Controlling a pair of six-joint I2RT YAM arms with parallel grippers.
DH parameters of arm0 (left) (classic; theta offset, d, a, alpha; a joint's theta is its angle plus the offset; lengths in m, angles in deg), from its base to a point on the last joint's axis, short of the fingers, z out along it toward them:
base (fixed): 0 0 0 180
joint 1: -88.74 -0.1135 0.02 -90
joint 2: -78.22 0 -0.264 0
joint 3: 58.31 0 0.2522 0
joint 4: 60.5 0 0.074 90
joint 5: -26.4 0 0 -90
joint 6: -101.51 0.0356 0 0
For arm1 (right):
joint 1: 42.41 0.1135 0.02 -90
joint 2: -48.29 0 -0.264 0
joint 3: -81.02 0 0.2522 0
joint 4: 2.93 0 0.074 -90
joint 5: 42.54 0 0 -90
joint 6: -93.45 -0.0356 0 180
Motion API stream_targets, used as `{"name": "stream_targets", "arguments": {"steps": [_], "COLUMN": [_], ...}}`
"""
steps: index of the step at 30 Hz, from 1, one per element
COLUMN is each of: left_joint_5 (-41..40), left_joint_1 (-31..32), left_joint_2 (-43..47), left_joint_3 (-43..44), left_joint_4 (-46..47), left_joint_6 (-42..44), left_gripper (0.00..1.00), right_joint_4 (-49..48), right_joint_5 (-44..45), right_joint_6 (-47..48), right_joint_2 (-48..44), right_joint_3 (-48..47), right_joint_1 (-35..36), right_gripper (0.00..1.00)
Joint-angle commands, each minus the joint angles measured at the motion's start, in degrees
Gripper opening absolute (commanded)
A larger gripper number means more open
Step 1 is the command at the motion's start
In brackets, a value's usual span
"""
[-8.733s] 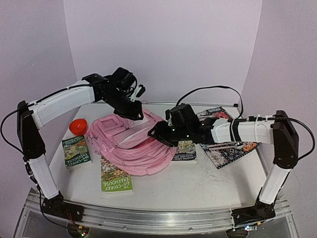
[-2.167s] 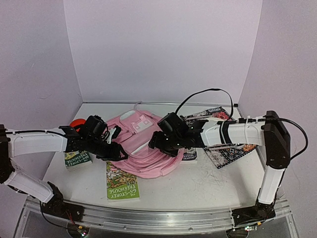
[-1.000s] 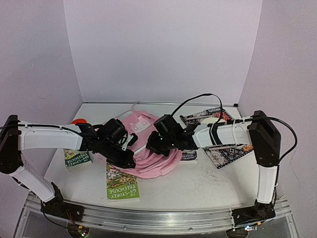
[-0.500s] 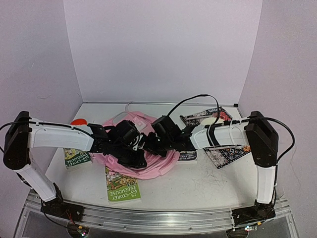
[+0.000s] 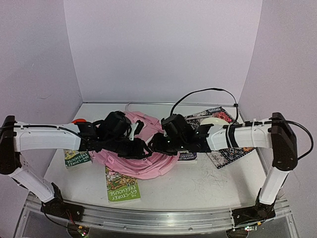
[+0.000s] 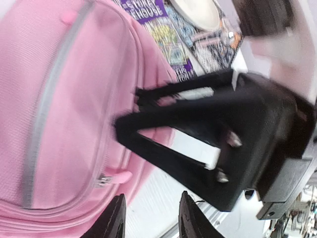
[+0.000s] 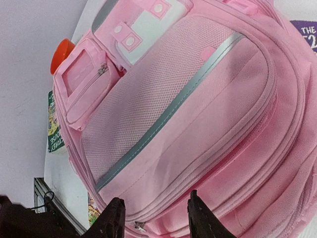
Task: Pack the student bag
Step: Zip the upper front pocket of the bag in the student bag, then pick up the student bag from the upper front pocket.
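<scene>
pink fabric fills both wrist cameras, so i'm working close over the student bag (image 7: 188,109), which lies flat on the table (image 5: 208,183) under and between my two tools.

furthest out past my left forearm, an orange round thing (image 7: 62,54) peeks from behind the bag's corner, and one green book (image 5: 77,157) lies beside that arm. a second green book (image 5: 120,184) sits just back of the left gripper (image 6: 152,198), toward the arm bases. i read both books as waiting to go in.

the left gripper's fingers stand apart with nothing between them, low at the bag's near edge. a pink zip pull (image 6: 113,177) lies just ahead of them. i'd guess it is there to pin or pinch the fabric so the bag won't slide.

facing it, almost nose to nose, the right gripper (image 7: 154,198) is also spread and empty. a small zip slider (image 7: 140,225) sits between its fingers, close to the left one. the main compartment's zip looks open.

beyond the right wrist lie a purple-covered book (image 5: 187,156), a patterned cloth (image 5: 225,148) and a white disc (image 5: 213,120).
</scene>
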Motion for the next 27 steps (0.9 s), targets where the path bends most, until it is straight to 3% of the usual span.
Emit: {"name": "stream_targets", "arguments": {"steps": [1, 8, 19, 27], "left_joint_5": [-2.0, -1.8, -4.4, -5.7], "left_joint_1": [-3.5, -7.8, -10.6, -10.7], "left_joint_2": [5.9, 8.5, 6.2, 2.9], "left_joint_3": [-2.7, -5.6, -6.9, -6.6], "left_joint_4": [-0.5, -3.3, -6.4, -6.2], "left_joint_6": [-1.2, -0.4, -3.4, -5.5], "left_gripper": [0.38, 0.41, 0.43, 0.45], "right_joint_4": [3.6, 2.6, 2.1, 2.0], "right_joint_5": [0.2, -8.4, -13.4, -17.2], "right_joint_6": [10.9, 28.0, 33.1, 36.0], "right_joint_2": [-4.3, -4.2, 1.7, 5.5], "right_joint_3": [1.2, 1.7, 2.0, 0.2], "right_joint_1": [1.3, 1.6, 1.7, 1.6], "right_gripper": [0.48, 0.54, 0.55, 0.37]}}
